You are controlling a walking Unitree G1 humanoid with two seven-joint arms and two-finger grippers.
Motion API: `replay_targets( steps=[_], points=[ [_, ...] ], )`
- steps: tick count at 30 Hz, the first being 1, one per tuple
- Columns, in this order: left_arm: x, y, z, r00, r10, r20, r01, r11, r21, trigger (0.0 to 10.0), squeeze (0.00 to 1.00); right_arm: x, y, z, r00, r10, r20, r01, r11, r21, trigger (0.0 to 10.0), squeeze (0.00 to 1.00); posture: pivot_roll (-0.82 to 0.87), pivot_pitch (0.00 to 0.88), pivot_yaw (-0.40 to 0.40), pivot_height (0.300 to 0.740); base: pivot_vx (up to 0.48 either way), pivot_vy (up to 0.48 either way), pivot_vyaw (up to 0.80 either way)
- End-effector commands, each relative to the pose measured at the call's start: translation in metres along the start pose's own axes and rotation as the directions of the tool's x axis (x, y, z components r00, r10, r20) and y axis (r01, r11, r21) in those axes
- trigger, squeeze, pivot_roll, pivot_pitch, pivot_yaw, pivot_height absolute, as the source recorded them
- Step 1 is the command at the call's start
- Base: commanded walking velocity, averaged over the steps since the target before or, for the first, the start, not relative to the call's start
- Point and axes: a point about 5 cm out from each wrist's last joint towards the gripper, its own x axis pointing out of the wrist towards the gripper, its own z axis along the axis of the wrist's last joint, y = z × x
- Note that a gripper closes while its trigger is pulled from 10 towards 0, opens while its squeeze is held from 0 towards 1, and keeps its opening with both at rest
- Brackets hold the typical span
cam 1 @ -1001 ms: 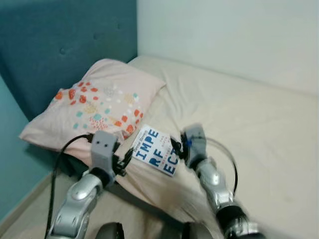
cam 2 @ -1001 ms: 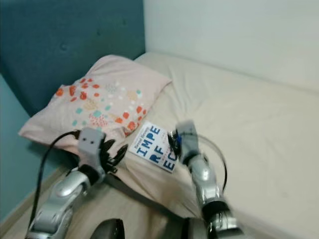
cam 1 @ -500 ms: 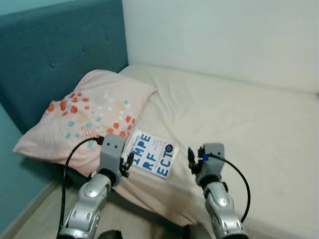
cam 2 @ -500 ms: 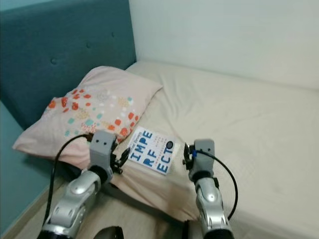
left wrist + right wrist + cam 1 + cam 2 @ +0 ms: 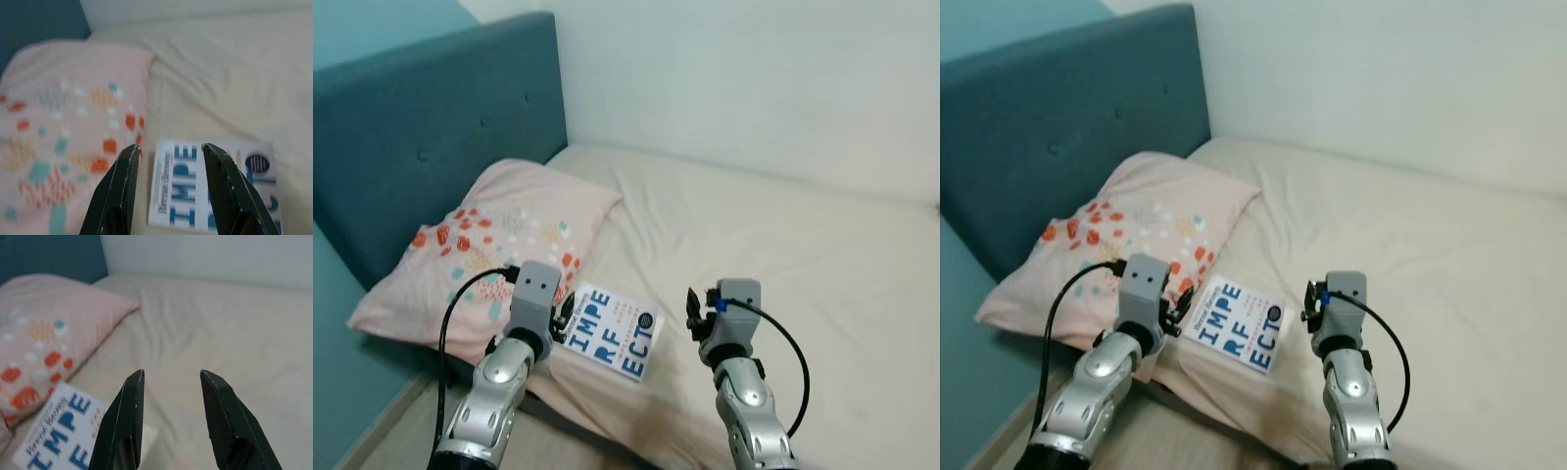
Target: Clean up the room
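Left eye view has one book (image 5: 612, 331), one pillow (image 5: 489, 245) and one bed (image 5: 783, 245), plus two grippers. So the book, white with big blue letters, lies flat on the cream sheet near the bed's front edge, just beside the pillow's lower corner. Left gripper (image 5: 168, 149) hovers over the book's spine edge, fingers apart and holding nothing. Right gripper (image 5: 171, 377) hangs out over bare sheet to the right of the book, fingers spread too, nothing between them. From the head cameras the fingers are mostly hidden behind the grey wrist blocks, so it's the wrist views that show the gaps. Small print on the cover is too blurry to read. Teal headboard (image 5: 431, 127) sits behind the pillow.
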Motion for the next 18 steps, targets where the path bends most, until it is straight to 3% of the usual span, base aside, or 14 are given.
replay_targets(
  steps=[1, 9, 18],
  points=[
    [0.0004, -0.0007, 0.0011, 1.0, -0.003, 0.014, 0.003, 1.0, -0.005, 10.0, 0.0, -0.0028, 0.0003, 0.0007, 1.0, -0.004, -0.012, 0.004, 1.0, 0.01, 10.0, 0.0, 0.0, 0.0, -0.02, 0.711, 0.0, 0.0, 0.0],
    [0.0016, 0.0037, 0.0047, 0.999, 0.031, 0.026, -0.031, 0.999, -0.013, 10.0, 0.0, -0.0029, 0.0, 0.0033, 1.0, 0.01, -0.01, -0.01, 1.0, 0.001, 10.0, 0.0, 0.0, 0.0, -0.024, 0.74, 0.0, 0.0, 0.0],
    [0.0027, 0.0063, 0.009, 0.998, 0.044, 0.047, -0.043, 0.999, -0.027, 10.0, 0.0, -0.0047, 0.0024, 0.0052, 0.999, 0.031, -0.02, -0.032, 0.999, -0.018, 10.0, 0.0, 0.0, 0.0, -0.031, 0.74, 0.0, 0.0, 0.0]
  ],
)
